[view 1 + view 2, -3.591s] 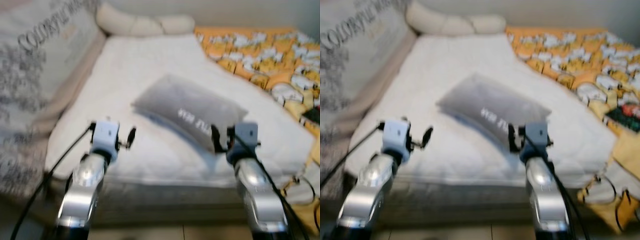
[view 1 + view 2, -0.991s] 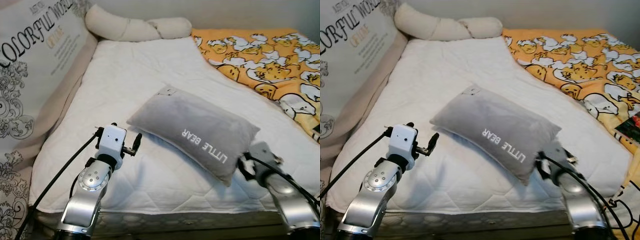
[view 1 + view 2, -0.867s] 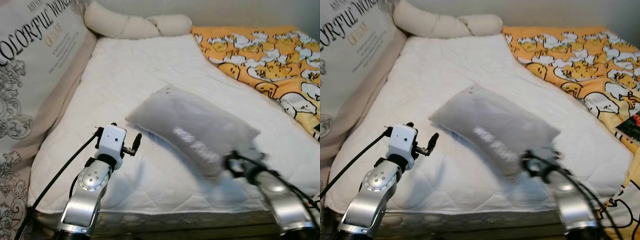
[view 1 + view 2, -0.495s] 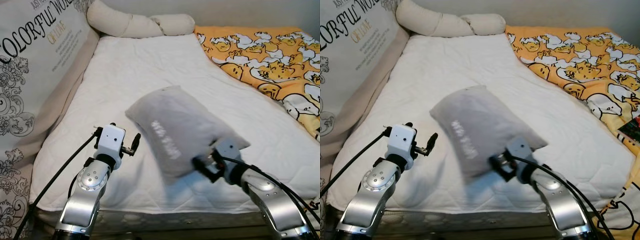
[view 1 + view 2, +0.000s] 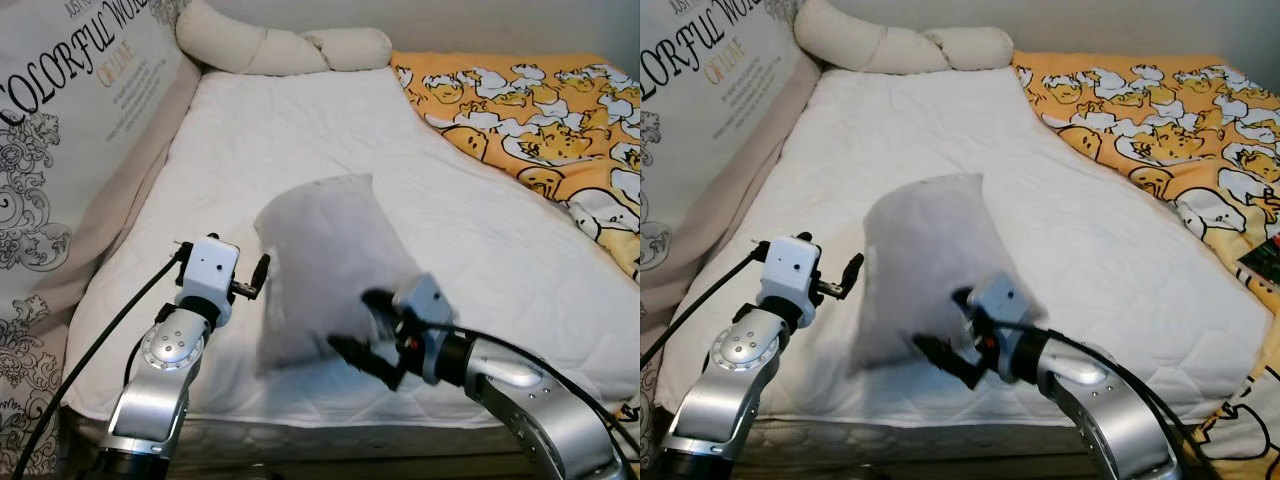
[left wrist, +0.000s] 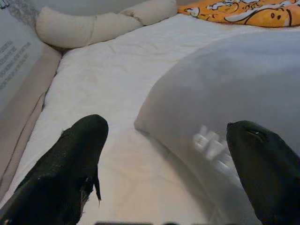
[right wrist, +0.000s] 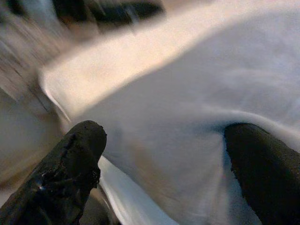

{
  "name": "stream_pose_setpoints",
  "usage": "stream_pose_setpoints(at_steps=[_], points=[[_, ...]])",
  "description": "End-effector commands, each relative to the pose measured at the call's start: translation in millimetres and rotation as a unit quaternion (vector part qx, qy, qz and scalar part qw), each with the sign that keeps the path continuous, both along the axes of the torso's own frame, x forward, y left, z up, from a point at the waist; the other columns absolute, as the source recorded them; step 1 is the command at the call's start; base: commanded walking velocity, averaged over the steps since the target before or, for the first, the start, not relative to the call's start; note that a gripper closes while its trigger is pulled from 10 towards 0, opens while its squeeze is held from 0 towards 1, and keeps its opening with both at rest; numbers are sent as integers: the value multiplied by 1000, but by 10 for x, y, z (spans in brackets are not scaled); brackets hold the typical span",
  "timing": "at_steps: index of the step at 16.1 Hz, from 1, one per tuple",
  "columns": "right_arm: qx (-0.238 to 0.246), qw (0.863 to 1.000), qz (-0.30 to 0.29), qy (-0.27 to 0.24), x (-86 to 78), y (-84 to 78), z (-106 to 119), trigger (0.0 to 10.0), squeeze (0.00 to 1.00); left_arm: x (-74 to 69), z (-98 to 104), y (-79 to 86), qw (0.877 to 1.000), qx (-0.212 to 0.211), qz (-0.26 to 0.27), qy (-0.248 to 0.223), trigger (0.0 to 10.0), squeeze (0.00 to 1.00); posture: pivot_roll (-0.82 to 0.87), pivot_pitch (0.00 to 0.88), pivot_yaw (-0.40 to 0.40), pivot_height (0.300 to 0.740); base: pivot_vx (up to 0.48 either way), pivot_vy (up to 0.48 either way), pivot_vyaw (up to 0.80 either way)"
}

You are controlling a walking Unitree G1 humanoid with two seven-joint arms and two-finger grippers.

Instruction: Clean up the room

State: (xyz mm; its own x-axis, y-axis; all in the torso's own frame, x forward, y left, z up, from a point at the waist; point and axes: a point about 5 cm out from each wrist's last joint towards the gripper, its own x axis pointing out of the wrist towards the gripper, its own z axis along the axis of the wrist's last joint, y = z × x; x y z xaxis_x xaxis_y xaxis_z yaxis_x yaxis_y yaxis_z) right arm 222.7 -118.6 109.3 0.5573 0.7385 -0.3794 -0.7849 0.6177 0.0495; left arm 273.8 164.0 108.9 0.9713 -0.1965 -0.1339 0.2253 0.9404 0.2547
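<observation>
The grey pillow (image 5: 320, 265) stands tipped up near the bed's (image 5: 300, 120) front edge. The right gripper (image 5: 365, 335), jaws parted, presses its lower corner; the left gripper (image 5: 258, 280), jaws open and empty, waits beside it. Best to close both firmly before lifting. The left wrist view reveals white lettering (image 6: 213, 145).

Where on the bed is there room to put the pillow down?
The white quilted mattress is bare between the cream knotted bolster and the grey plush pillow. Another bare strip runs beside the orange duck-print blanket. The near edge is crowded by the left gripper and right gripper.
</observation>
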Motion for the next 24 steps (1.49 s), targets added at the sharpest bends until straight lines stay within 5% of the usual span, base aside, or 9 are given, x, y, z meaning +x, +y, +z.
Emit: stream_pose_setpoints(at_steps=[1,3,6,10,12,16,20,22,24], points=[[-47,998,-33,11,51,-95,-83,10000,0,22,8,11,1000,-1,-3,2,10000,0,59,0,31,740,0,0,0],[-141,990,-31,6,50,-272,-225,10000,0,34,1,-14,1000,1,-7,3,10000,0,57,0,34,740,0,0,0],[-95,995,8,12,-42,-237,-105,10000,0,39,-1,-22,1000,2,-11,4,10000,0,55,0,35,740,0,0,0],[164,983,71,-27,-139,-94,524,10000,0,39,-13,-16,1000,3,-11,7,10000,0,55,0,35,740,0,0,0],[194,980,31,-43,-31,-161,601,10000,0,46,-12,-16,1000,3,-12,8,10000,0,57,0,35,740,0,0,0],[129,958,-230,-110,546,-585,561,10000,0,73,-42,-77,996,-72,-24,45,10000,0,58,0,33,740,0,0,0],[121,911,-392,-34,823,-1029,108,10000,0,163,-414,-244,974,-166,-29,152,10000,0,51,0,28,740,0,0,0],[179,909,-374,50,805,-1065,-187,10000,0,190,-603,-288,919,-332,16,211,10000,0,48,0,25,740,0,0,0],[232,906,-339,99,732,-1034,-332,10000,0,195,-681,-380,885,-405,0,231,10000,0,47,0,16,740,0,0,0]])
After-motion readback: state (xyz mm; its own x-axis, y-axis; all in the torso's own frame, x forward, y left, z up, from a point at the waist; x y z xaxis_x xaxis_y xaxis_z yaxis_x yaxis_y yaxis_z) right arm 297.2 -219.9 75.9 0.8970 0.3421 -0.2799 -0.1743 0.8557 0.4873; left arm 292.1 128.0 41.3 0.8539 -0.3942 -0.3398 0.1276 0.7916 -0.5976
